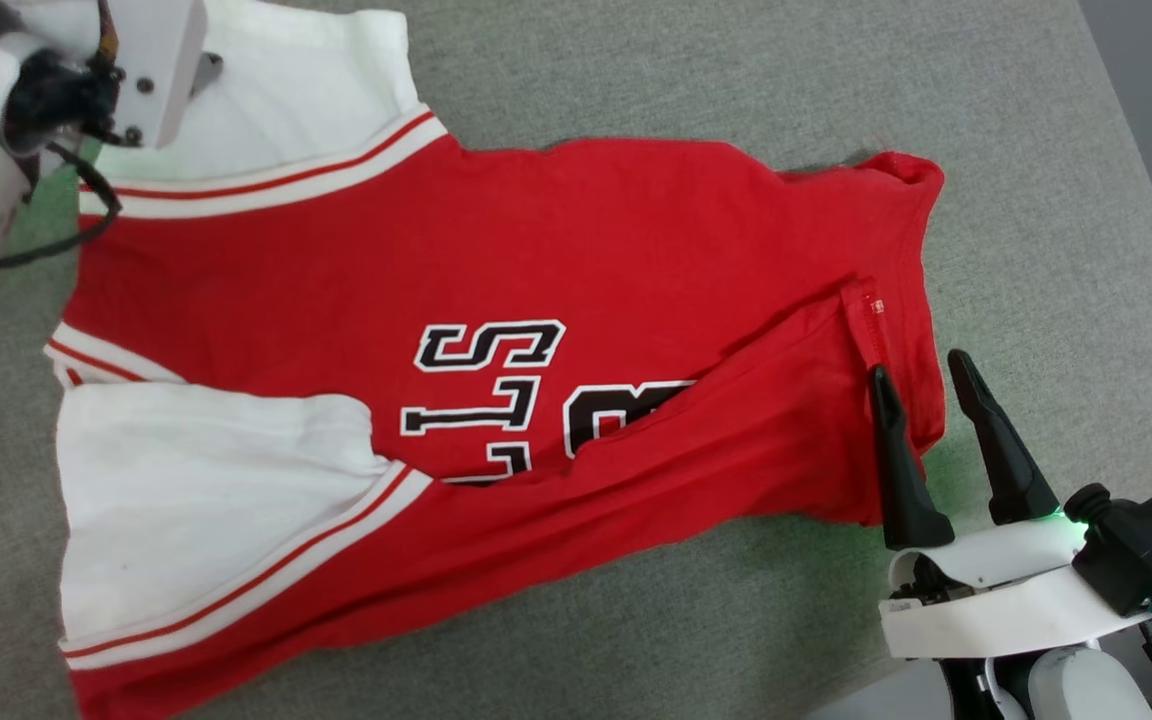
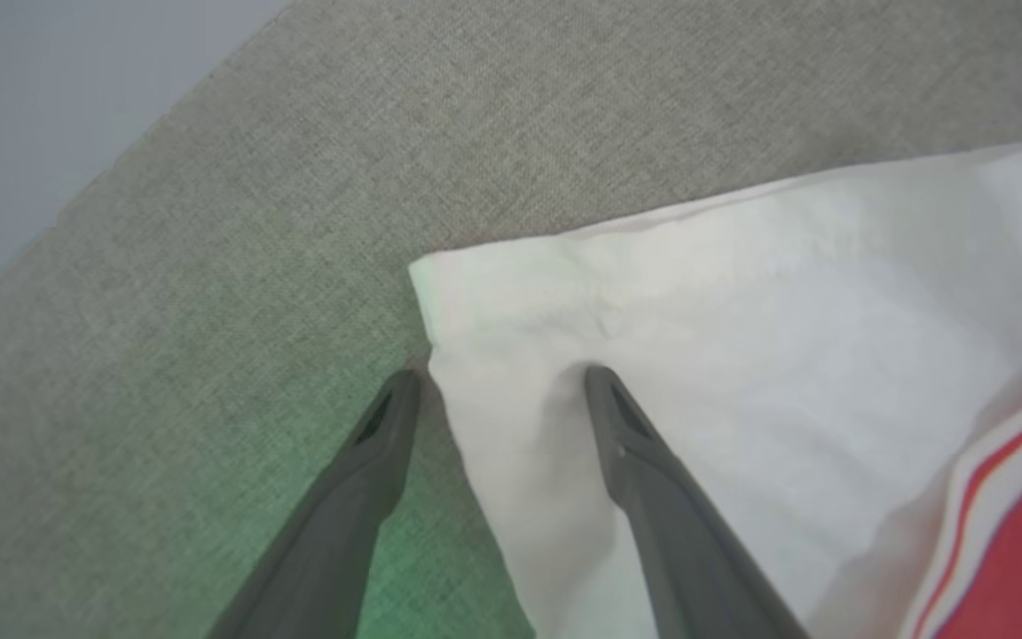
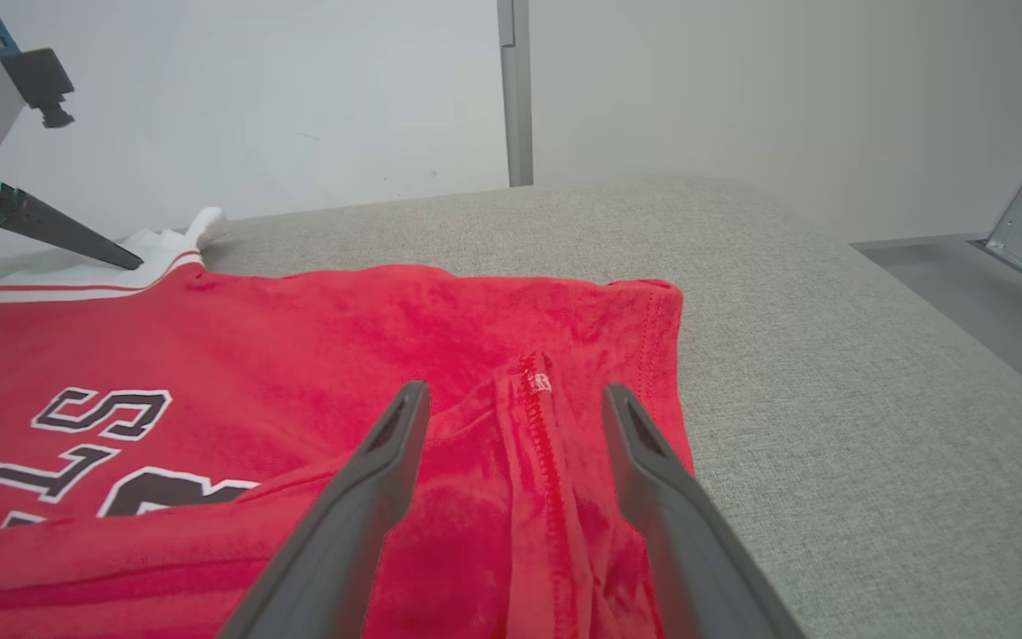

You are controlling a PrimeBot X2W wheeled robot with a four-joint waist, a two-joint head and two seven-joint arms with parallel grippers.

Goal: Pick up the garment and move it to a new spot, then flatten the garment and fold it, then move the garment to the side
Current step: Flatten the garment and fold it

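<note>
**Red shirt lay spread on grey cloth, both claws open**

Red with white sleeves, the shirt (image 1: 496, 270) lay across the grey padded surface (image 1: 736, 80), collar end toward the robot's left. One long side was folded over on a slant, covering part of the black print (image 1: 491, 345). The right claw (image 1: 917, 365) stood open at the hem end, its two fingers straddling a raised stitched seam (image 3: 539, 417). The left claw (image 2: 502, 377) was open too, at the corner of the far white sleeve (image 2: 742, 311). One finger pressed on the sleeve and the other sat on the grey cloth just beside its edge.
</note>
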